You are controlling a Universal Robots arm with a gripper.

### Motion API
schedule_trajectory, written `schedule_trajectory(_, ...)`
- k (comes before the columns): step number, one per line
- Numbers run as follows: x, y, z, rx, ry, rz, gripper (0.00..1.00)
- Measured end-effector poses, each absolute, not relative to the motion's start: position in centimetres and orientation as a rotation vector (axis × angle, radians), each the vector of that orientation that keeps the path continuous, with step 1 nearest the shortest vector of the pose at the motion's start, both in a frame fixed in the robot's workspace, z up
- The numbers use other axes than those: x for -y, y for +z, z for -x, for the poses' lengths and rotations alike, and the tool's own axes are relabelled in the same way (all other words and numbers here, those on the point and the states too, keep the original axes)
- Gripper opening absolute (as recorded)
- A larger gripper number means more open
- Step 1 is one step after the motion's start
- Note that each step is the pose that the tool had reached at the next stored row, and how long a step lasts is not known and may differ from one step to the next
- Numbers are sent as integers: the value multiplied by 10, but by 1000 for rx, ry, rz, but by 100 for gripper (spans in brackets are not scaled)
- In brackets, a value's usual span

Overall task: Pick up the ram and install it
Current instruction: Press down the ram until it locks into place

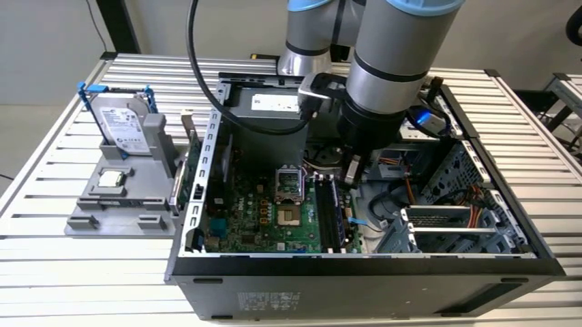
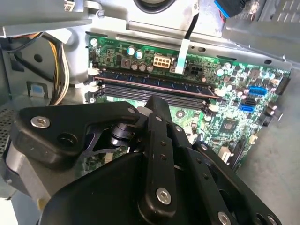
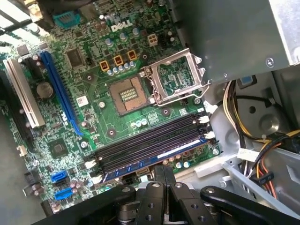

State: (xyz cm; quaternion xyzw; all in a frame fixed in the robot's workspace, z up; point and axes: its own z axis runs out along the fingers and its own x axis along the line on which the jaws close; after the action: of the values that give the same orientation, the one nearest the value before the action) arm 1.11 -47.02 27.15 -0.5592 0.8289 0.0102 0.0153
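Gripper (image 1: 351,176) over ram (image 3: 157,157) in slot.

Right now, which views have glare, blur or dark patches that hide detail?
Exterior view: even light, though the case interior is shadowed under the arm. Second wrist view: the black claw looms dark up close; the motherboard is lit. First wrist view: memory slots clear, mild sheen.
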Motion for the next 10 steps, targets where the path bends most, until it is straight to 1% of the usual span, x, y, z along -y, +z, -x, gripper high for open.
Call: schedule_trajectory(10,470,271,-13,-2486,32,1868,0)
